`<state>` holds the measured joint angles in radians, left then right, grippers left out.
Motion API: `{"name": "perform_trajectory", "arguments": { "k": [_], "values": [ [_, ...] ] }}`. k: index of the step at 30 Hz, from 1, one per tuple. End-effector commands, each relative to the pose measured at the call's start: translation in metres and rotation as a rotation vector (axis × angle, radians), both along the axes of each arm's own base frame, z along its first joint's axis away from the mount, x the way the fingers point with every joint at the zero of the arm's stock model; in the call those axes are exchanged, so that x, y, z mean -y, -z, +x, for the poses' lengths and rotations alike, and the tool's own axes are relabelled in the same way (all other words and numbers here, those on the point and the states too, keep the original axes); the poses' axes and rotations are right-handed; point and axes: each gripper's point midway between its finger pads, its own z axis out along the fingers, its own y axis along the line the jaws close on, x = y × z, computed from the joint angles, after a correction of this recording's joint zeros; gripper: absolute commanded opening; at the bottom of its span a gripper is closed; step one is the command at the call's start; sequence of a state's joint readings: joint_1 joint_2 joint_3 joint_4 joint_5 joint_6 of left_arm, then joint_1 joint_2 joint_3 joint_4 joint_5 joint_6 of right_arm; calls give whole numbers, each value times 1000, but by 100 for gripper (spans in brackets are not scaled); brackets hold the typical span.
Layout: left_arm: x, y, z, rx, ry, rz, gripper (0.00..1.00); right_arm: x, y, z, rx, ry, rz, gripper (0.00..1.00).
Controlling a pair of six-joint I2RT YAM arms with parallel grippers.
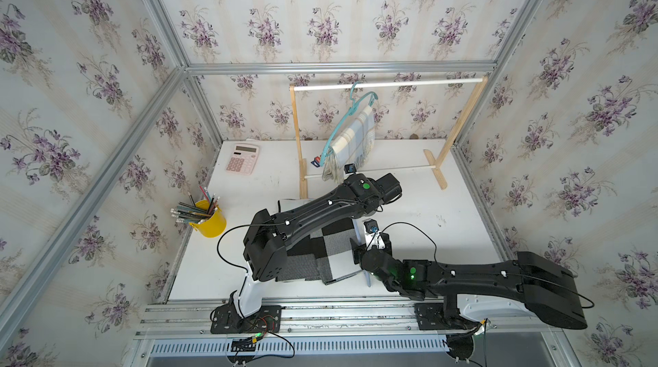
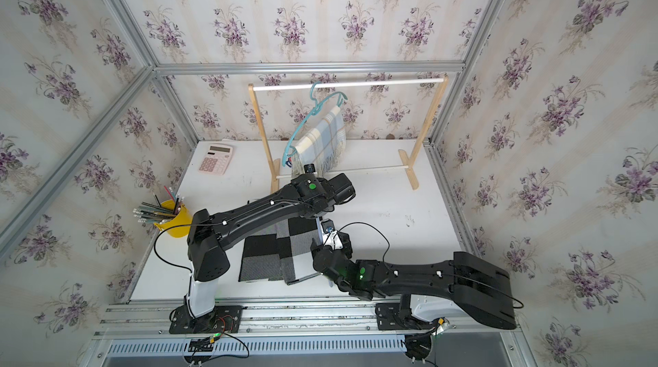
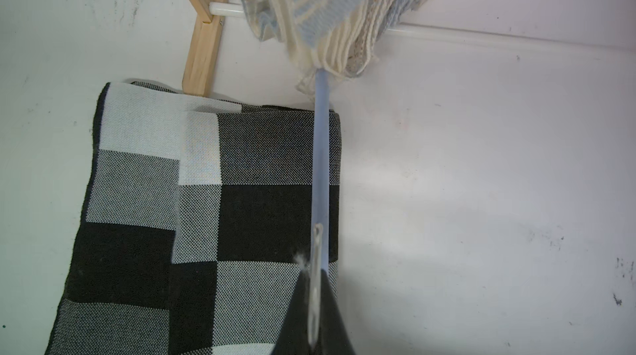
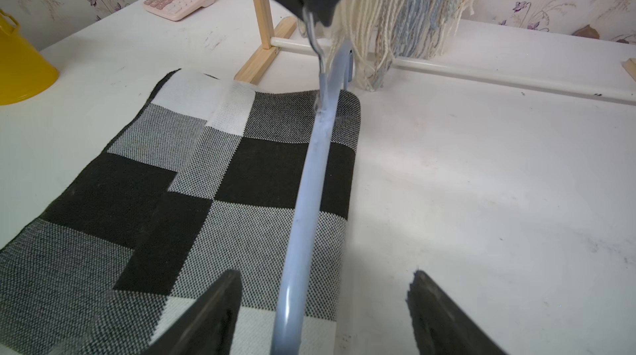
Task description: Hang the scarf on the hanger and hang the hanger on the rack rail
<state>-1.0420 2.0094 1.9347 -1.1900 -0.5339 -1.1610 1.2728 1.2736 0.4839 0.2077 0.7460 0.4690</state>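
A black, white and grey checked scarf (image 1: pixel 334 244) (image 2: pixel 274 251) (image 3: pixel 241 198) (image 4: pixel 241 170) lies folded flat on the white table. A pale blue hanger (image 3: pixel 321 164) (image 4: pixel 309 205) is stretched over the scarf's right edge. My left gripper (image 3: pixel 315 267) (image 4: pixel 316 15) is shut on the hanger's metal hook. The hanger's blue bar runs between the fingers of my right gripper (image 4: pixel 326 272), which is open and does not touch the bar. In both top views the arms hide most of the hanger.
A wooden clothes rack (image 1: pixel 388 85) stands at the back of the table. On it hangs a teal hanger (image 1: pixel 341 123) with a blue and cream fringed scarf (image 1: pixel 356 133). A pink calculator (image 1: pixel 242 158) lies at the back left. A yellow cup of pencils (image 1: pixel 210 221) stands at the left edge.
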Motion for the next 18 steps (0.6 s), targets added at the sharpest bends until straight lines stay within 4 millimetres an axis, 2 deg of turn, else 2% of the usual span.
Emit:
{"name": "perform_trajectory", "arguments": {
  "k": [1,7,13,18],
  "values": [
    [-8,0,0,8,-21,36,0,-17,-10,7,29,-28,49,72],
    [-6,1,1,5,-21,34,0,-23,0,24,19,1,24,55],
    [-4,0,2,4,-20,31,0,-13,12,31,13,70,-37,39],
    [1,1,2,-8,-12,21,0,-3,17,32,-1,102,-54,9]
  ]
}}
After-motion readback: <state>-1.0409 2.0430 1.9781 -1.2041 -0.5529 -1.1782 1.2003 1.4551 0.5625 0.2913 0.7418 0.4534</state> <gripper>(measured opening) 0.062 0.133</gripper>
